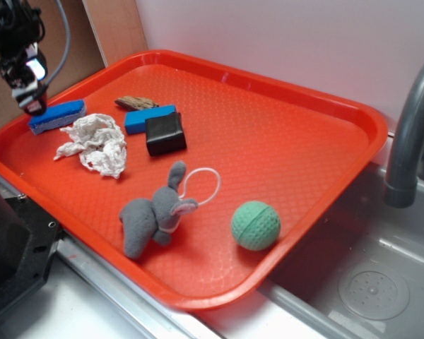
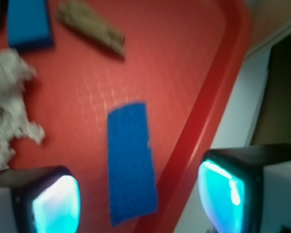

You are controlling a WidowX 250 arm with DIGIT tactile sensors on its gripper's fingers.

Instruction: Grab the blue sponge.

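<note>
Your end effector (image 2: pixel 138 201) hangs with fingers spread apart astride the blue sponge (image 2: pixel 131 165) by the tray (image 2: pixel 213 97) rim, lined up for closing.

You have one large red plastic tray (image 1: pixel 325 106) holding seven loose things: one oblong blue sponge with a pale underside (image 1: pixel 57 116), one plain blue rectangular block (image 1: pixel 150 118), one black square block (image 1: pixel 165 133), one brown wood-like scrap (image 1: pixel 136 103), one crumpled white rag (image 1: pixel 93 143), one grey plush rabbit (image 1: pixel 154 214) with a white cord loop (image 1: pixel 203 185) and one green ball (image 1: pixel 255 225).
</note>
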